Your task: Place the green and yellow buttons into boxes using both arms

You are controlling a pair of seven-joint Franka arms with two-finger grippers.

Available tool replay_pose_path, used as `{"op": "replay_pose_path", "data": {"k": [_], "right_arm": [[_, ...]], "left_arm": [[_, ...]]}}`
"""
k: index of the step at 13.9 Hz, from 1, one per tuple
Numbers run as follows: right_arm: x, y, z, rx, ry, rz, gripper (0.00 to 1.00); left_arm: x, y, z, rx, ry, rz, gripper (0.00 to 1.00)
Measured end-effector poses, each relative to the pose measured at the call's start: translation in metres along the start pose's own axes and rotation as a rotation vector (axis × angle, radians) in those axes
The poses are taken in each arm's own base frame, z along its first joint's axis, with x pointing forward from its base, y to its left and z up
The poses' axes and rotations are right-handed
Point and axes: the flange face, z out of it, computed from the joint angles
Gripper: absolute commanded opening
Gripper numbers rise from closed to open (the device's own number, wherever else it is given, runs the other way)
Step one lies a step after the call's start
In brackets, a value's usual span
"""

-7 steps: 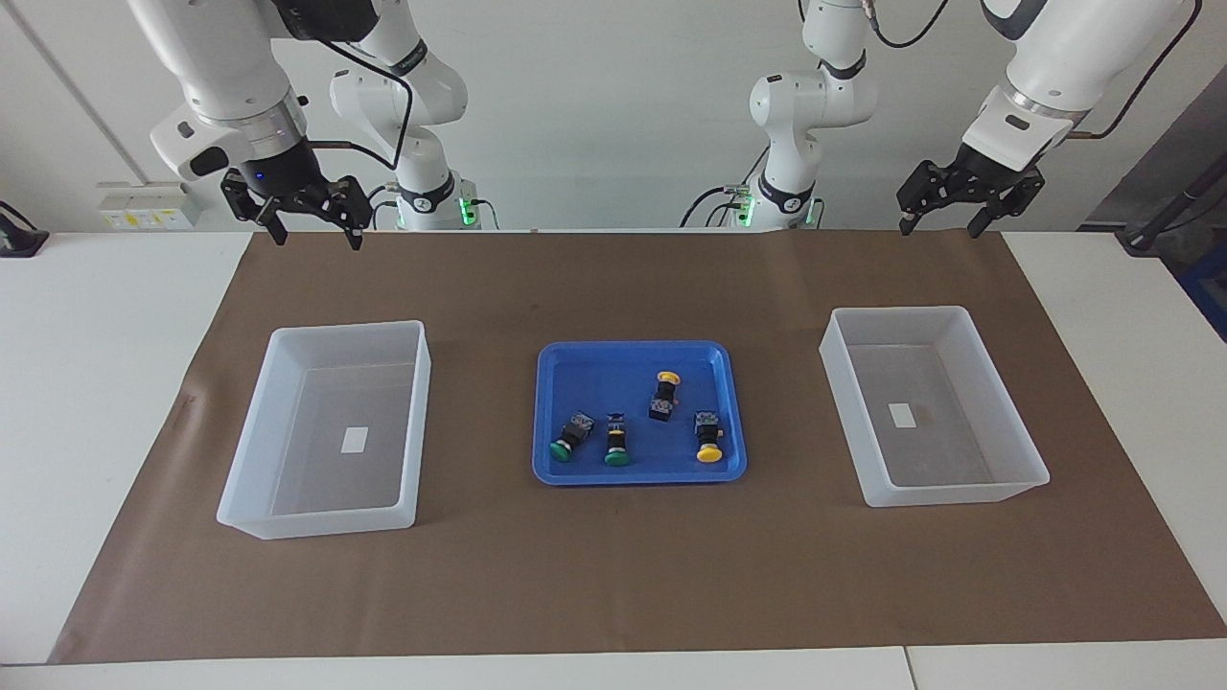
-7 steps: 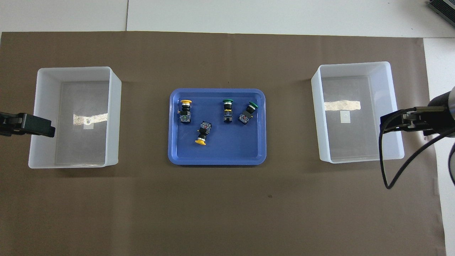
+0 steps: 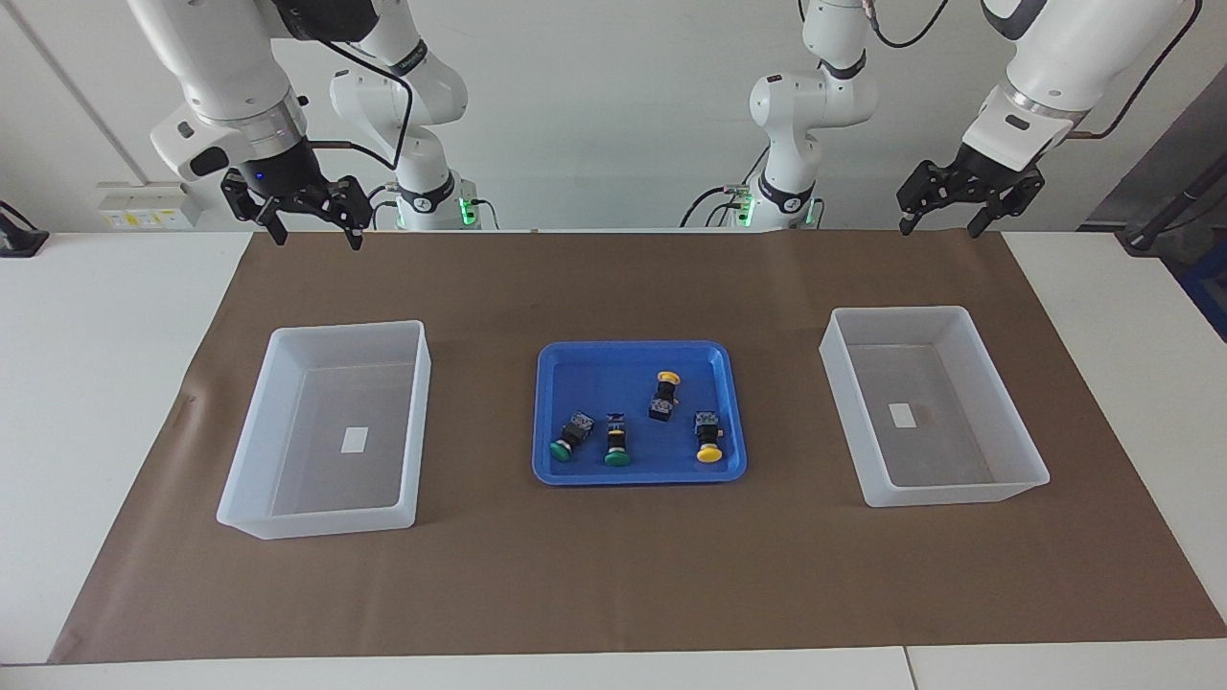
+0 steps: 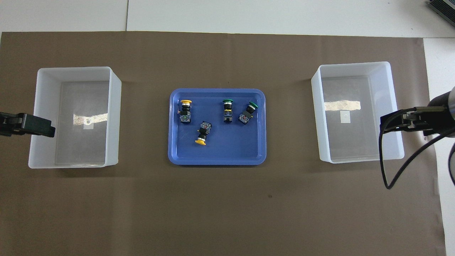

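Two green buttons [image 3: 566,438] [image 3: 616,446] and two yellow buttons [image 3: 663,393] [image 3: 707,438] lie on their sides in a shallow blue tray [image 3: 575,356] at the middle of the mat. In the overhead view the greens [image 4: 227,110] [image 4: 247,113] lie toward the right arm's end of the tray [image 4: 217,158] and the yellows [image 4: 185,111] [image 4: 202,133] toward the left arm's end. Two boxes [image 3: 326,522] [image 3: 959,494] flank the tray, each holding only a small white label. My right gripper [image 3: 316,238] and left gripper [image 3: 939,230] hang high and open, holding nothing, well clear of boxes and buttons.
A brown mat [image 3: 613,575] covers most of the white table [image 3: 86,383]. A black cable [image 4: 385,167] loops down from the right arm beside its box [image 4: 352,65]. The left gripper [image 4: 35,126] shows over the outer wall of the other box [image 4: 74,70].
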Motion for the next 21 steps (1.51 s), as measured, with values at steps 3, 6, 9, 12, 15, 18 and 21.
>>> {"op": "replay_pose_path", "data": {"k": [3, 6, 9, 12, 15, 18, 21], "right_arm": [[0.000, 0.000, 0.000, 0.000, 0.000, 0.000, 1.00], [0.000, 0.000, 0.000, 0.000, 0.000, 0.000, 1.00], [0.001, 0.000, -0.001, 0.001, 0.006, 0.001, 1.00], [0.006, -0.002, -0.003, 0.007, 0.052, -0.003, 1.00], [0.011, -0.013, 0.003, 0.016, 0.089, -0.021, 1.00], [0.016, -0.043, 0.018, 0.026, 0.123, -0.029, 1.00], [0.024, -0.085, 0.038, 0.043, 0.144, 0.029, 1.00]], "left_arm": [[0.000, 0.000, 0.000, 0.000, 0.000, 0.000, 1.00], [0.000, 0.000, 0.000, 0.000, 0.000, 0.000, 1.00], [0.000, 0.000, 0.000, 0.000, 0.000, 0.000, 1.00], [0.000, 0.000, 0.000, 0.000, 0.000, 0.000, 1.00], [0.000, 0.000, 0.000, 0.000, 0.000, 0.000, 1.00], [0.000, 0.000, 0.000, 0.000, 0.000, 0.000, 1.00], [0.000, 0.000, 0.000, 0.000, 0.000, 0.000, 1.00]]}}
